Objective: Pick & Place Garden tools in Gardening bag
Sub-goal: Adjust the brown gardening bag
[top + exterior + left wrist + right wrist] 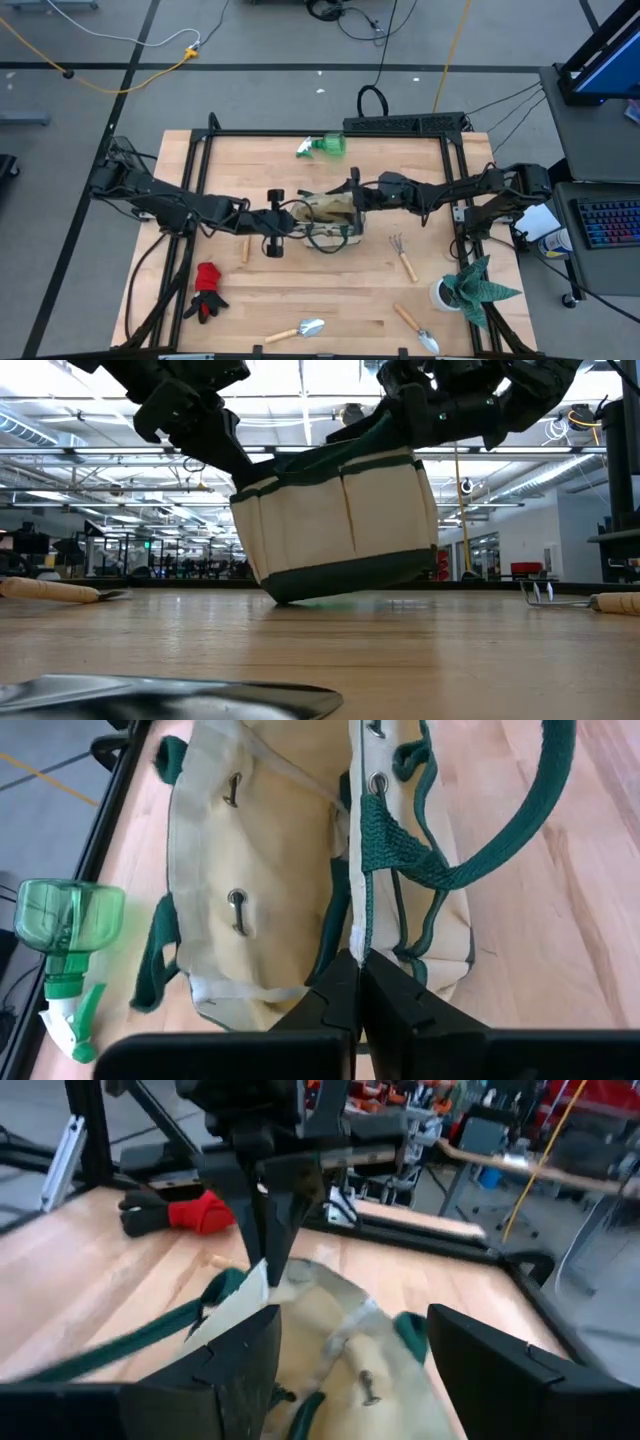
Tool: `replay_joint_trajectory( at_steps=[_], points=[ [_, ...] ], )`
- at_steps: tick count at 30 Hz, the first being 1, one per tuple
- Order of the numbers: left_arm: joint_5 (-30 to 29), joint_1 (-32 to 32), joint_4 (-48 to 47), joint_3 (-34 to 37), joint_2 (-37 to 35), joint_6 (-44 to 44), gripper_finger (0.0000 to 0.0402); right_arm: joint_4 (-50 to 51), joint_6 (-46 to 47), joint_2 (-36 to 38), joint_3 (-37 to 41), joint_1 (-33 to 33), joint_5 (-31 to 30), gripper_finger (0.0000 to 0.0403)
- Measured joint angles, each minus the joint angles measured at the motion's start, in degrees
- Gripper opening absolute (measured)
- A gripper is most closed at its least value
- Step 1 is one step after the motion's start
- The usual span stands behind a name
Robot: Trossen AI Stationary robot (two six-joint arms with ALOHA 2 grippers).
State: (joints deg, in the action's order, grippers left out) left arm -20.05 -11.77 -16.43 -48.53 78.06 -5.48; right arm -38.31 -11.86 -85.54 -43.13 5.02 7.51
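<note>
The step in hand looks like spreading the mouth of the gardening bag so that tools can be dropped in, and to do it well the two arms should draw the rims apart evenly and low, without lifting, since in the low view the bag already stands tilted with one bottom corner off the worktop. The left gripper is pinched tight on the cream-and-green rim of the bag at the side nearest its own arm, the fabric edge running straight into the closed fingertips and a dark loop handle arching away just beside them. The right gripper has its fingers spread wide at the opposite end of the bag; one finger seems to sit over the near rim and the other outside, with the open pocket between them, but I cannot tell whether it touches cloth. It would do better to close on that rim before any pull. Farther out, the tools lie apart from both grippers: a fork-rake near the right arm, the red glove near the left arm, two trowels at the front edge, and the green spray bottle beyond the bag.
</note>
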Motion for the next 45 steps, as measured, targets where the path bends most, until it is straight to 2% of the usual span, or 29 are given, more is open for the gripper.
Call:
replay_joint_trajectory(
  at_steps=[7,15,21,23,30,34,41,45],
  points=[
    [0.0,0.0,0.0,0.0,0.0,-0.1,0.0006,0.9,9.9,0.0,0.0,0.0,0.0,0.0244],
    [-1.0,0.0,-0.9,0.0,0.0,0.7,0.0004,1.2,14.5,0.0,0.0,0.0,0.7,0.0244],
    [-2.2,0.0,-3.3,0.3,0.0,1.3,0.0004,-0.6,20.4,0.2,0.0,0.2,13.7,0.0244],
    [-2.5,0.0,-3.3,0.2,-0.1,1.8,0.0004,-0.9,20.7,0.2,0.0,0.2,15.4,0.0244],
    [-1.7,0.0,-3.4,0.2,0.0,3.4,0.0004,-1.3,18.4,0.5,0.0,0.7,15.3,0.0244],
    [-1.0,0.0,-3.2,0.1,0.0,4.9,0.0017,-1.2,18.1,0.5,0.0,1.1,15.1,0.0244],
    [0.4,0.0,-3.0,0.1,0.0,5.4,0.0025,2.5,14.1,0.5,0.0,1.4,15.0,0.0244],
    [0.4,0.0,-2.9,0.1,-0.1,5.9,0.0025,6.2,12.9,0.5,0.0,1.4,10.6,0.0244]
  ],
)
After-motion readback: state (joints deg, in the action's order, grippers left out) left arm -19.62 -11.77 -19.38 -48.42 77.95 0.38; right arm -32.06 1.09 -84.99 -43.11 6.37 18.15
